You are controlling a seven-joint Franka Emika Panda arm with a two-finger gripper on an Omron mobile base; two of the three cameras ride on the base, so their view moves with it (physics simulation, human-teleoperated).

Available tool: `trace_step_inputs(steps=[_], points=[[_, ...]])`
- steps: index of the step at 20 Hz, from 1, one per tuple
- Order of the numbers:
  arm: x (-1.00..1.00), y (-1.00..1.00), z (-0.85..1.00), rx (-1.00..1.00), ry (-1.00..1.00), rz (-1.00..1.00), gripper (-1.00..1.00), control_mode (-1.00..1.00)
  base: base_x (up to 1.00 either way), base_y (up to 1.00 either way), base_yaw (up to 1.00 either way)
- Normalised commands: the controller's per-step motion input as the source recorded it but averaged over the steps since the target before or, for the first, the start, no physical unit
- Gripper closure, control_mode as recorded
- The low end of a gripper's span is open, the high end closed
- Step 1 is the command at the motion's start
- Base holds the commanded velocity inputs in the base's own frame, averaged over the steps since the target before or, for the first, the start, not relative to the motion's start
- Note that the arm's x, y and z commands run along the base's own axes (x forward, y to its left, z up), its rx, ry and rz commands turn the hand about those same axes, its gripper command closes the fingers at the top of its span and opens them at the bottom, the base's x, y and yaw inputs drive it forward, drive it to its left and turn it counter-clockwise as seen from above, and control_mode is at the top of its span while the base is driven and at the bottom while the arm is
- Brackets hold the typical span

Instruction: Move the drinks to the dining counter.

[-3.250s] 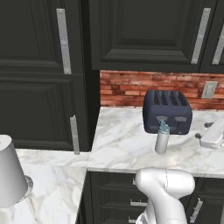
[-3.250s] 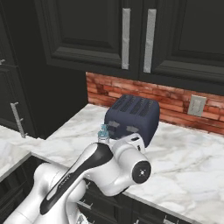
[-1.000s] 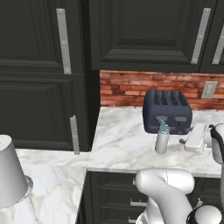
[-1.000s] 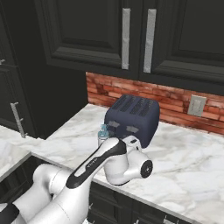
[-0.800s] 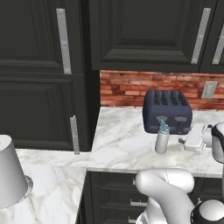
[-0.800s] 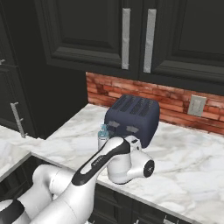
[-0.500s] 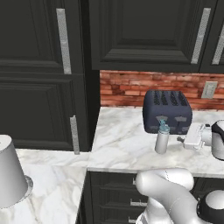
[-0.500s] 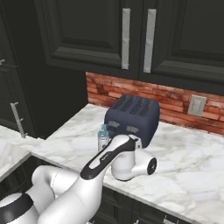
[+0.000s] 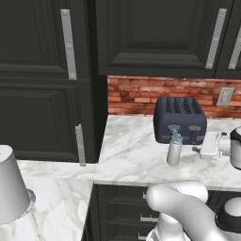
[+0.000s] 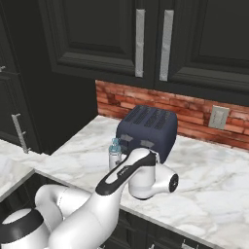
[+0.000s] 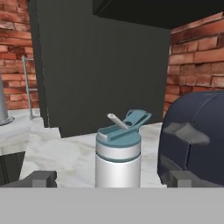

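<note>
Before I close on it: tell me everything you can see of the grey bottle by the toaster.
The grey bottle is a plain metal-looking cylinder with a light-blue cap whose flip lid stands open beside a pale spout. It stands upright on the marble worktop, just in front of the dark toaster; whether they touch is unclear. In the hand view it sits centred between the open gripper's finger tips, which are still short of it.
</note>
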Motion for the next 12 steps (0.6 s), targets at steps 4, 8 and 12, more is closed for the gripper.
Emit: trace_step_inputs(steps=[4,8,12], points=[[0.15,0.15,0.00,-0.02,0.00,0.00,-1.00,-1.00,0.00,0.00,0.00],[0.02,0.08,0.00,0.00,0.00,0.00,-1.00,-1.00,0.00,0.00,0.00],[0.00,0.01,0.00,0.00,0.00,0.00,-1.00,-1.00,0.00,0.00,0.00]])
